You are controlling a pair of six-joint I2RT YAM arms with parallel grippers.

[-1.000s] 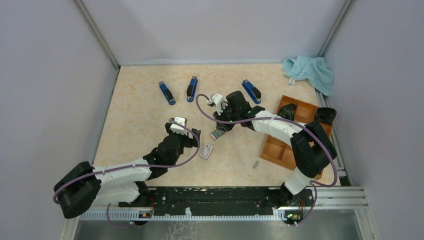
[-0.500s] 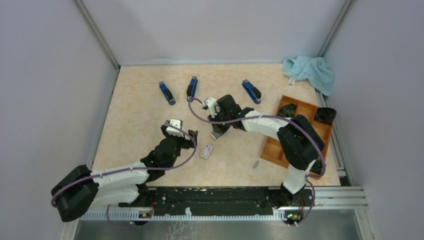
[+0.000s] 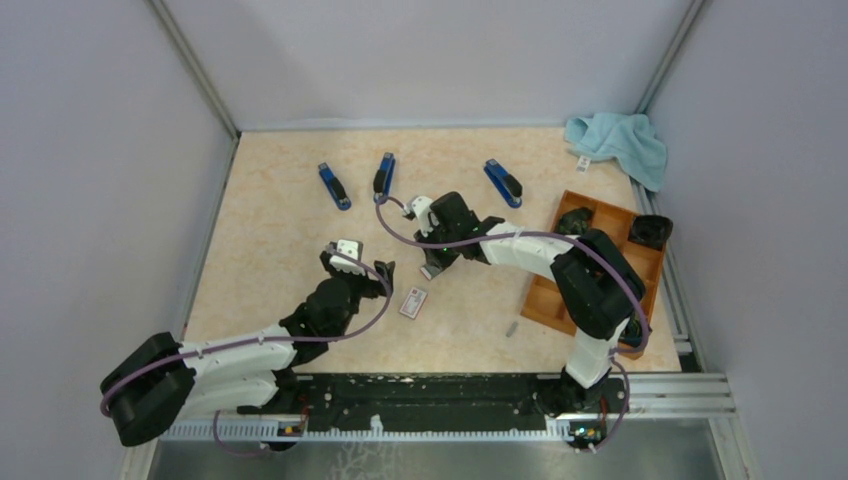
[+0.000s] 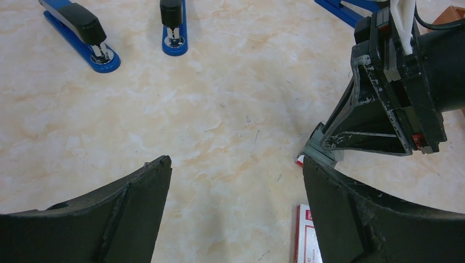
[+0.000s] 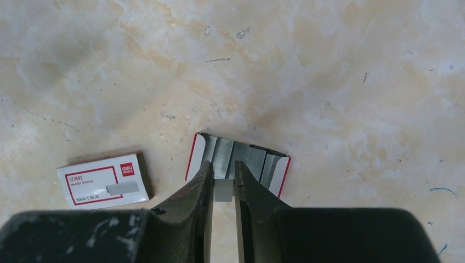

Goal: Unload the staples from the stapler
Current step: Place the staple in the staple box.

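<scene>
Bright, even light; soft shadows.

On the small white box point(image 5: 104, 179), a red-framed label: "订书钉", the brand "deli"; smaller print illegible.

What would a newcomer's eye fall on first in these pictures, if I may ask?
The right pincer, mid-table, nips a strip of staples at an open staple tray. The left pincer gapes wide beside it, and three blue staplers lie along the far side.
</scene>
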